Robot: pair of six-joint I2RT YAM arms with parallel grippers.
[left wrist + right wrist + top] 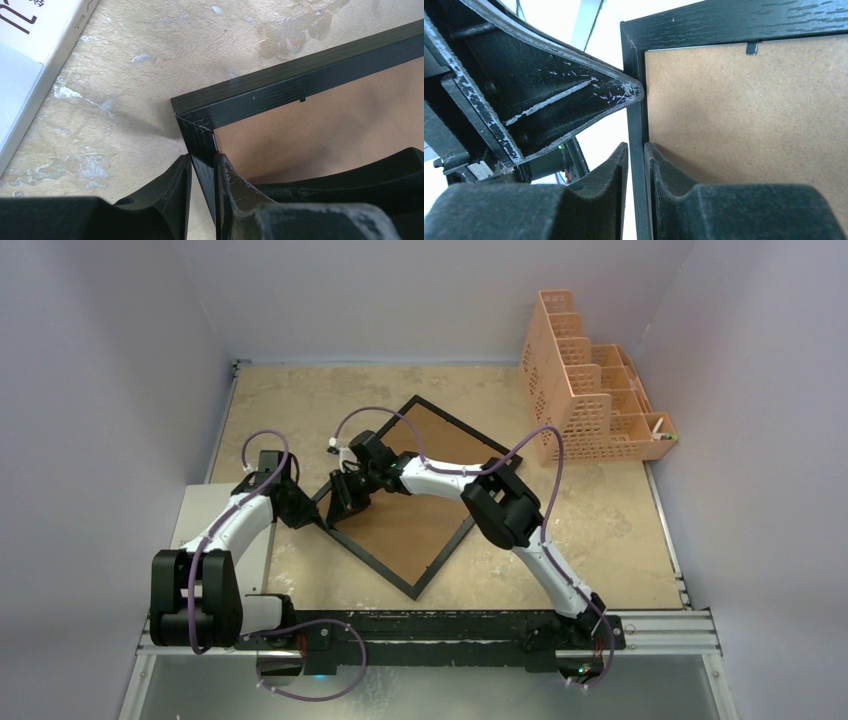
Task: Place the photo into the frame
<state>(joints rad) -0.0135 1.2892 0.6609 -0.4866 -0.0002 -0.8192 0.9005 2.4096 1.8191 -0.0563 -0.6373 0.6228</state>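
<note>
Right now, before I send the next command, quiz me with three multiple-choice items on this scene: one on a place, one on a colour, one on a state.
1. Where does the peach organizer stand?
A) near left corner
B) far right corner of the table
C) between the arm bases

2. What colour fills the upturned face of the frame?
A) brown
B) yellow
C) white

3. What is the left gripper doing?
A) hanging open in the air
B) shut on the frame's rail beside a corner
C) holding a loose print

Key: 1 B, it sits where the back and right walls meet. 2 A, the plain board back faces up. 3 B, the left wrist view shows it pinching the black rail.
</note>
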